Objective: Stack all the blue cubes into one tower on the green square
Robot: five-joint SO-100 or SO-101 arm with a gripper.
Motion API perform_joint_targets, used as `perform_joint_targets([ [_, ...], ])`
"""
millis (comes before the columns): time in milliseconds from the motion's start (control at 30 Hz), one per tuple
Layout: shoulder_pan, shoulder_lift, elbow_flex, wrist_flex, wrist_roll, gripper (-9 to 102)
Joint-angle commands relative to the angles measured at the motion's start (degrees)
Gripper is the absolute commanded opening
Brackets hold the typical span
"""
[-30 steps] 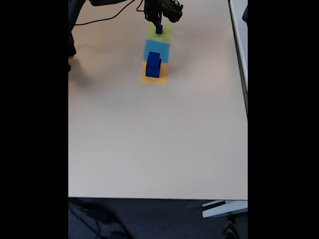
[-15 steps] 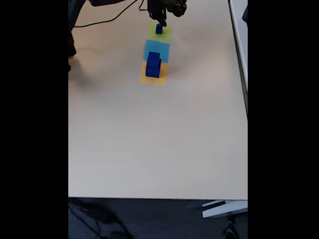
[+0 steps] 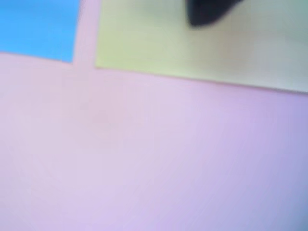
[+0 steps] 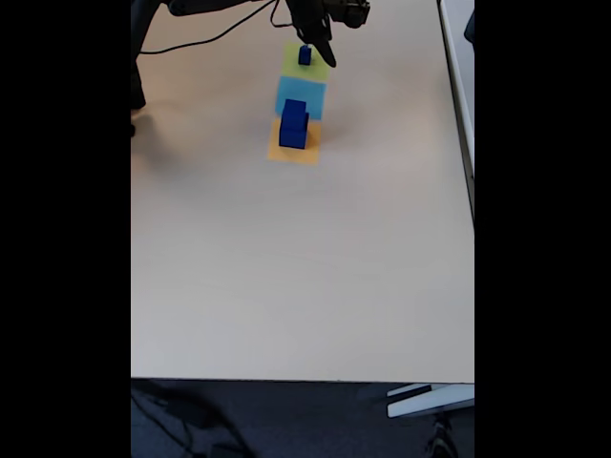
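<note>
A pale tabletop (image 4: 286, 286) lies mostly bare toward its near edge, dark floor below. At the far edge sit the green square (image 4: 305, 63), a light-blue square (image 4: 300, 97) and an orange square (image 4: 294, 151) in a row. Stacked cubes (image 4: 294, 124) stand on orange, a small cube (image 4: 305, 55) on green. The gripper (image 4: 323, 50) hangs beside it; spread or closed, cannot tell. The blurred wrist view shows both squares' edges

- The flat, paper-thin yellow-green square patch (image 4: 305, 60) lies on the table at the far end of a row of three coloured squares in the fixed view; the wrist view shows its pale lime surface (image 3: 192, 48) close up and blurred.
- A small dark blue solid cube (image 4: 305, 55) sits upright on the green square, near its middle.
- A larger dark blue cube stack (image 4: 294, 125) stands well apart from the green square, two squares down the row.
</note>
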Motion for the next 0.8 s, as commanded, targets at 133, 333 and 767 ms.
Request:
perform_joint_targets([
  [133,3.34,9.32,-1.49,2.11,-4.66,35],
  [333,7.21,13.01,1.32,5.54,-7.73,36],
  [767,12.92,17.93,8.44,7.21,-10.99,36],
])
